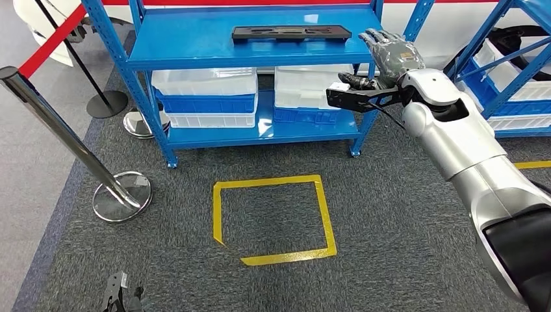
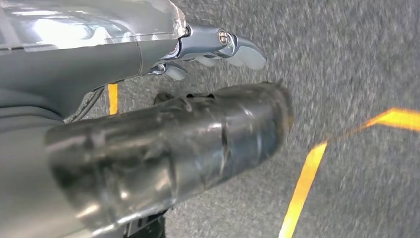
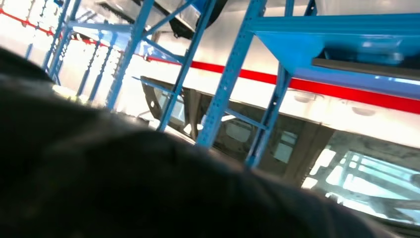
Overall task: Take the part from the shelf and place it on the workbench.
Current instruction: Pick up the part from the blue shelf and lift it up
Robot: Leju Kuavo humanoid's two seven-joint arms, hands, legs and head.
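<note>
Two white bins [image 1: 208, 97] are seen on the lower tier of the blue shelf [image 1: 260, 55], with chrome stanchions [image 1: 71, 149] and a yellow tape square [image 1: 276, 218] on the grey carpet before it. Much of the right wrist view is blocked by a dark blur. The left hand [image 2: 163, 148] is empty. The part [image 1: 290, 32], a long flat black piece, lies on the top tier. The right hand [image 1: 390, 55] is raised just beside it, empty, fingers spread.
</note>
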